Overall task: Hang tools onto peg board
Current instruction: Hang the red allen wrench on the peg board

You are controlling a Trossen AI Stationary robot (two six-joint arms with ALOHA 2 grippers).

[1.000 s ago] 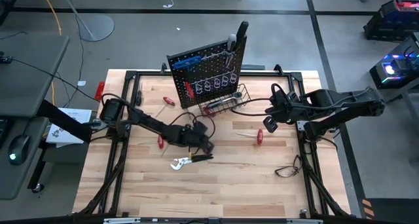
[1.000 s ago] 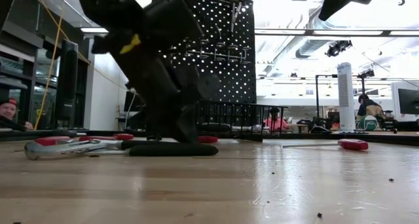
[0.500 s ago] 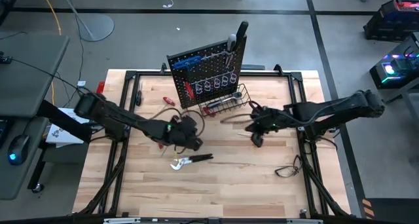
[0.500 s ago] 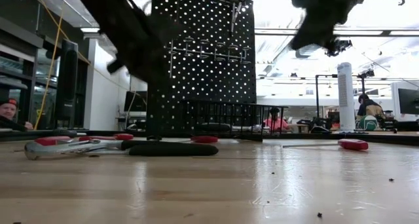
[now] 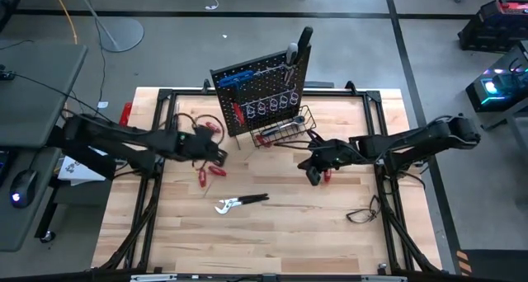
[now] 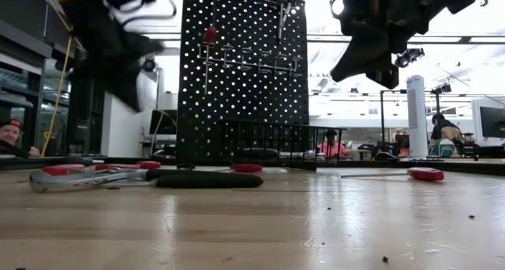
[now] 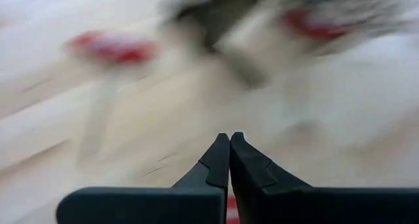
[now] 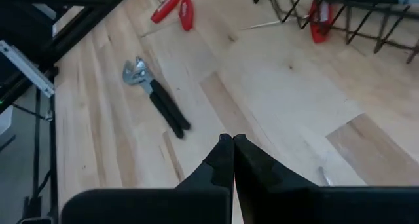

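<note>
My bench (image 5: 272, 232): pale wood planks, black tube frame (image 5: 157, 133) along edges. Peg board (image 5: 262, 96) stands upright at far edge, near middle, wire basket (image 5: 285, 129) at its foot. Pliers (image 5: 239, 203), silver head, black handles, lie flat mid-bench, toward near edge. Two red-handled screwdrivers (image 5: 208, 174) lie close together on my left half, another (image 5: 213, 127) near far edge left of board. Black-framed glasses lie by right edge.

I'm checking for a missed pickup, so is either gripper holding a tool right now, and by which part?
Nothing is held: the left gripper and right gripper are both shut and empty.
</note>
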